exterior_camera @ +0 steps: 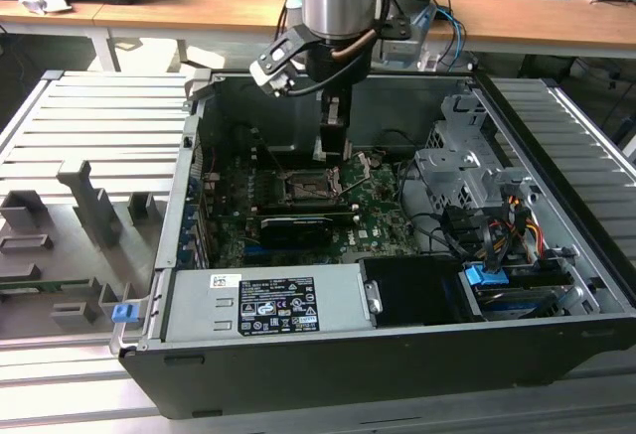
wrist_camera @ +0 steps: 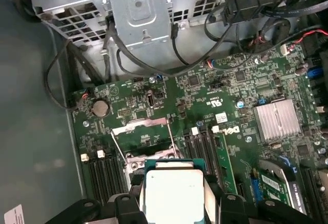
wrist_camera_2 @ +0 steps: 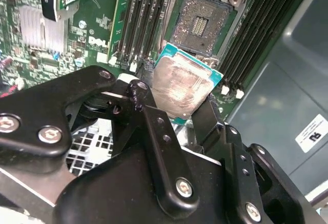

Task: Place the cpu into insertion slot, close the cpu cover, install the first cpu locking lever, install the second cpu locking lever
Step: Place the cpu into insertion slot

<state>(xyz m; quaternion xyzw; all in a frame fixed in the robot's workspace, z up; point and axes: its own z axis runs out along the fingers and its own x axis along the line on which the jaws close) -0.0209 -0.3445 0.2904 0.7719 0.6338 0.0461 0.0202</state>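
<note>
My gripper [exterior_camera: 333, 149] hangs over the motherboard inside the open computer case, shut on the cpu [wrist_camera_2: 183, 86], a flat square chip with a dull silvery top and a green edge. The chip sits between the black fingers [wrist_camera_2: 154, 124] in both wrist views, cpu [wrist_camera: 174, 189]. The insertion slot [wrist_camera_2: 201, 23] lies bare and uncovered a short way beyond the chip, and in the exterior view the slot [exterior_camera: 301, 189] is just below and to the left of the gripper. The cpu cover [wrist_camera: 139, 126] stands swung open beside the slot, with two thin wire levers [wrist_camera: 119, 149] raised.
Memory slots [wrist_camera_2: 138, 19] flank the socket on both sides. A finned heat sink [wrist_camera: 277, 120] and a long black card [exterior_camera: 295, 227] sit on the board. A metal drive cage [exterior_camera: 462, 171] with cables fills the exterior view's right; the power supply [exterior_camera: 268, 305] lies in front.
</note>
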